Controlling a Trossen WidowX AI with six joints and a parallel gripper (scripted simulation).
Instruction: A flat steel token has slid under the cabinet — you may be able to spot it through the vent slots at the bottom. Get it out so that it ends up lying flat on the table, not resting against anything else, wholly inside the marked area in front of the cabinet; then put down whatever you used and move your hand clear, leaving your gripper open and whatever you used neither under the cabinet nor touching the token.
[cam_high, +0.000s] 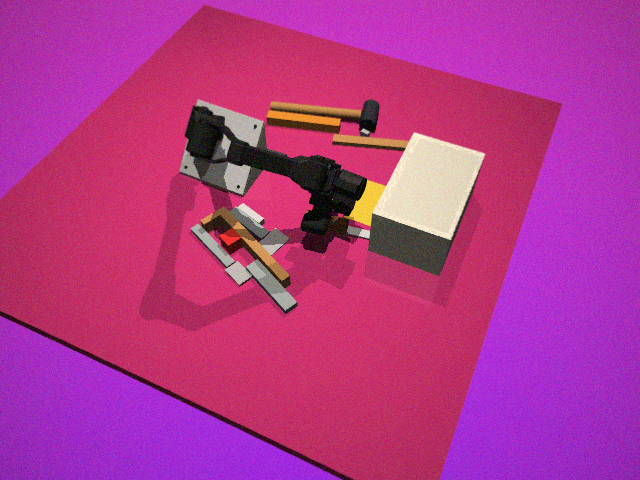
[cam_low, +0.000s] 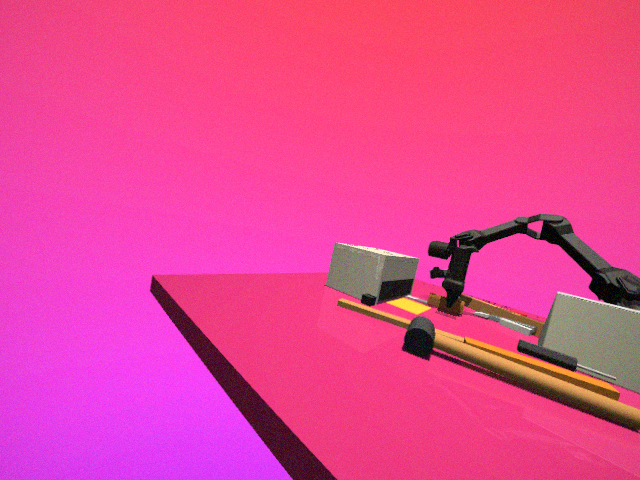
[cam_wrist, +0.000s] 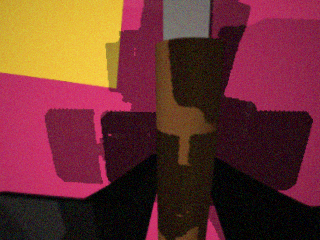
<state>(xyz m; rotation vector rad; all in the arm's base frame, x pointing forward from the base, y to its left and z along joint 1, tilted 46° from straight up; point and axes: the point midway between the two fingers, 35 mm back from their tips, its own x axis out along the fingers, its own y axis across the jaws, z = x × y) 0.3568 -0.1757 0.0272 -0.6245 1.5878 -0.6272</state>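
My gripper (cam_high: 326, 228) (cam_low: 451, 303) (cam_wrist: 182, 161) is shut on the brown handle (cam_wrist: 187, 100) (cam_high: 339, 224) of a flat tool, low over the table. The tool's grey blade (cam_high: 357, 231) (cam_wrist: 186, 20) points away from the fingers and reaches the cabinet's open front near one side; its far end is hidden. The cream cabinet (cam_high: 429, 186) (cam_low: 354, 271) stands beyond the gripper. The yellow marked area (cam_high: 370, 204) (cam_low: 410, 305) (cam_wrist: 55, 40) lies in front of it, to the left of the blade in the wrist view. The token cannot be seen in any view.
An angled wooden piece (cam_high: 258, 251), a red block (cam_high: 230, 238) and several grey bars lie on the near side. On the other side lie a mallet (cam_high: 369, 114) (cam_low: 419, 336), an orange bar (cam_high: 303, 120), a thin wooden stick (cam_high: 369, 141) beside the cabinet and a black-handled tool (cam_low: 546, 353).
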